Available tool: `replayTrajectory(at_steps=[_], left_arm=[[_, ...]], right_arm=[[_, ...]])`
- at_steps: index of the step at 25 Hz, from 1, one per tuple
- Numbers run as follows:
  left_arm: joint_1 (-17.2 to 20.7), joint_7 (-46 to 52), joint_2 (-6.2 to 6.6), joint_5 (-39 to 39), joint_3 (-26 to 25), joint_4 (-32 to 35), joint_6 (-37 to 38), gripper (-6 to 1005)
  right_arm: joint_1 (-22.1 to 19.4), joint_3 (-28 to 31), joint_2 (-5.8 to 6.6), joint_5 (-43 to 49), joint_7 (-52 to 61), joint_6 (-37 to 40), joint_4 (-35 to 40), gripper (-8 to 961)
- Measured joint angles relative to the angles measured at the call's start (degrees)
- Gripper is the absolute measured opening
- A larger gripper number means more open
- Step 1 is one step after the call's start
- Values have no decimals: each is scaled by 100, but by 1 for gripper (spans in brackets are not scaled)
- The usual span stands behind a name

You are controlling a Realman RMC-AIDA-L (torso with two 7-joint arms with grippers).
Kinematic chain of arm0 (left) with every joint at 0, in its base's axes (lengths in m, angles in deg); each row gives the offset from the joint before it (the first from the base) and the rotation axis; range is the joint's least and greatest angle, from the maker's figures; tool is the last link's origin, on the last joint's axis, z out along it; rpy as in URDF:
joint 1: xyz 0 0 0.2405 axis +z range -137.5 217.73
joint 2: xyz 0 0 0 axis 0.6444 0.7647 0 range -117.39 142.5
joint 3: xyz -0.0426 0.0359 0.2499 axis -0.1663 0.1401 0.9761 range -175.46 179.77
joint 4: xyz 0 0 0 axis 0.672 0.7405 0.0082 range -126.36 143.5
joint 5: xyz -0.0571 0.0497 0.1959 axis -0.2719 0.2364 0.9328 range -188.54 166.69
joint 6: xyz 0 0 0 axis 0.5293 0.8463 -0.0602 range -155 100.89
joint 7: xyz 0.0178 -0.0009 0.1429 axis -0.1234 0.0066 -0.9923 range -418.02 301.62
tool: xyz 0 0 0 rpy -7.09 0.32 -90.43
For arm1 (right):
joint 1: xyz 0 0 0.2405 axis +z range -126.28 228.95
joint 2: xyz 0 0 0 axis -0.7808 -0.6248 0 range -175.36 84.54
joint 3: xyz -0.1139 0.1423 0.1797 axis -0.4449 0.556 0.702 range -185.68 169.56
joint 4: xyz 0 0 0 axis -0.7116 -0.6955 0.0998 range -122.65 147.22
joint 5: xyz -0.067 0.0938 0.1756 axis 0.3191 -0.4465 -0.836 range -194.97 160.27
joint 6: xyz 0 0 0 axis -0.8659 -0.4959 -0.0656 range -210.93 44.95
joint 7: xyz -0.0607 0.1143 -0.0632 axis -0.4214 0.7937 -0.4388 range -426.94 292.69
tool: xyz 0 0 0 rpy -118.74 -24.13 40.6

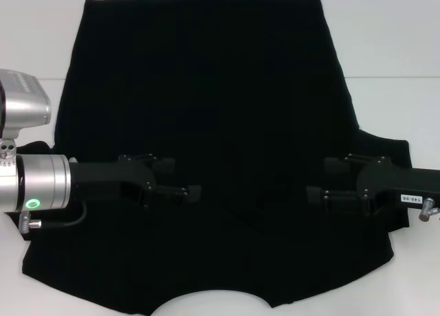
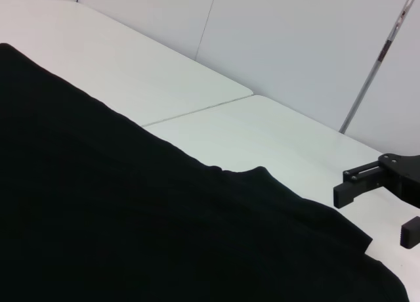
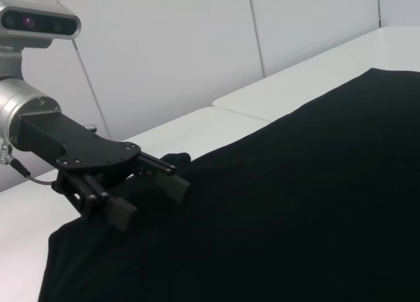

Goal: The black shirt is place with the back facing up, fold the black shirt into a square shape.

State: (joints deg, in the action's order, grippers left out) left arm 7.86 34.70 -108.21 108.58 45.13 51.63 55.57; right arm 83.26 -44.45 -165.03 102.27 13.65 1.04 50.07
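Observation:
The black shirt [image 1: 206, 89] lies spread flat on the white table [image 1: 399, 55], its curved neckline [image 1: 210, 297] at the near edge. My left gripper [image 1: 180, 177] reaches in from the left over the shirt's lower half, open and holding nothing. Facing it from the right, my right gripper [image 1: 323, 178] is also open and empty. The left wrist view shows the shirt [image 2: 98, 216] and the right gripper [image 2: 379, 211] farther off. In the right wrist view the left gripper [image 3: 147, 198] hovers just above the shirt [image 3: 295, 203].
A short sleeve [image 1: 388, 154] sticks out on the right under the right arm. White table [image 2: 197, 85] borders the shirt on both sides and beyond it. White wall panels [image 3: 164, 46] stand behind the table.

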Motion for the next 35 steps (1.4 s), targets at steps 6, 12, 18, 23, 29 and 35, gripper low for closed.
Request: replayTrajectory(at_steps=[6, 12, 18, 23, 29, 35], left_arm=[[0, 0, 4, 0, 0, 0, 0, 947], [0, 0, 10, 0, 0, 8, 0, 947], [0, 111, 15, 0, -27, 17, 0, 948], [9, 784, 84, -1, -90, 152, 0, 948], [4, 2321, 258, 121, -450, 359, 55, 948], [3, 3810, 505, 720, -1662, 552, 615, 947]], right_arm=[[-2, 0, 0, 0, 8, 0, 0, 866], [16, 0, 0, 0, 9, -5, 0, 865], [41, 9, 0, -11, 53, -9, 1, 865], [186, 50, 69, -26, 942, -184, 67, 865], [508, 16, 370, 2, 2669, -545, 73, 866], [811, 29, 714, 14, 4177, -965, 95, 866]])
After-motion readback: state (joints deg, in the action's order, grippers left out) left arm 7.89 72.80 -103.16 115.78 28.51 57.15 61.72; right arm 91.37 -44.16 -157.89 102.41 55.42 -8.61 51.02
